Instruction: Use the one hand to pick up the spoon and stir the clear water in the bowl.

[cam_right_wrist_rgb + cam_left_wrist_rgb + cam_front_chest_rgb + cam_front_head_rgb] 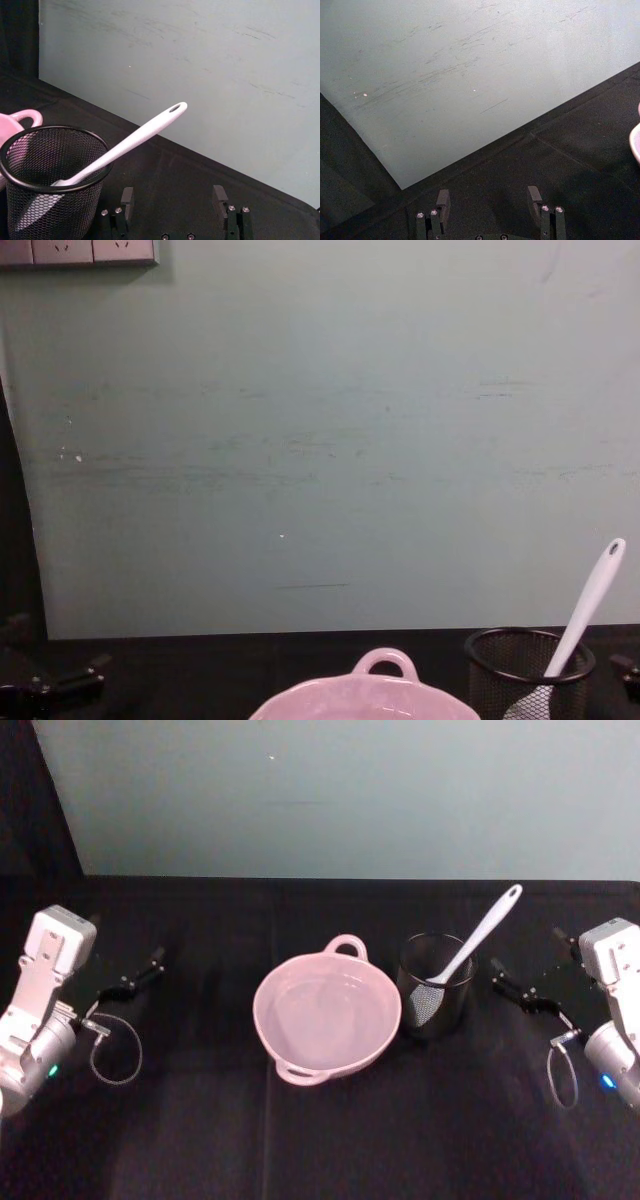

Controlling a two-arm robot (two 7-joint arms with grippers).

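A pale pink bowl (pixel 327 1017) with loop handles sits at the table's middle, and its clear water (pixel 325 1010) is barely visible. Just to its right stands a black wire-mesh cup (pixel 436 986) holding the white spoon (pixel 478 942), head down, handle leaning up and to the right. The spoon (pixel 131 140) and cup (pixel 52 185) also show in the right wrist view, the bowl's rim (pixel 20 120) behind them. My right gripper (pixel 512 988) rests open to the right of the cup, apart from it. My left gripper (pixel 140 972) is parked open at the far left.
A black cloth covers the table (pixel 200 1140). A pale teal wall (pixel 320 440) stands behind it, with sockets (pixel 80 250) high on the left. Bare cloth lies between the left gripper and the bowl and along the front.
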